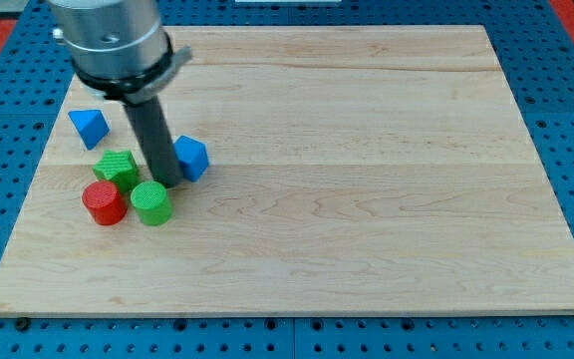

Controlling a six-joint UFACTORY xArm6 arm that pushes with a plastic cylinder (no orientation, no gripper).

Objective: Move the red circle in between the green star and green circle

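Nearest the view's bottom, red circle point(103, 202) and green circle point(150, 202) side by side, red on the view's left, green on the view's right, touching or all but touching. Just above and between them, green star point(118, 168), close against both, so that the three make a tight triangle near the left edge of the wooden board point(367, 199). Next up, my tip point(167, 183), just above the green circle's upper right, seemingly touching it or a hair off; too close to tell. No jaws to open or close here, only a plain dark rod, holding nothing. Immediately to the tip's right, a blue block point(191, 158), angular, shape unclear, partly behind the rod. Farther toward the view's top left, a blue triangle point(89, 128), well apart from the cluster. Key relation: red circle lying down and to the view's left of the tip, with the green circle directly between them. Gap between star and green circle narrow, opening toward the tip's side and closed off by red on the other. Likely need: skirting round the cluster to reach red's far left side, then pushing rightward and slightly up. Risk: knocking the green circle away first.
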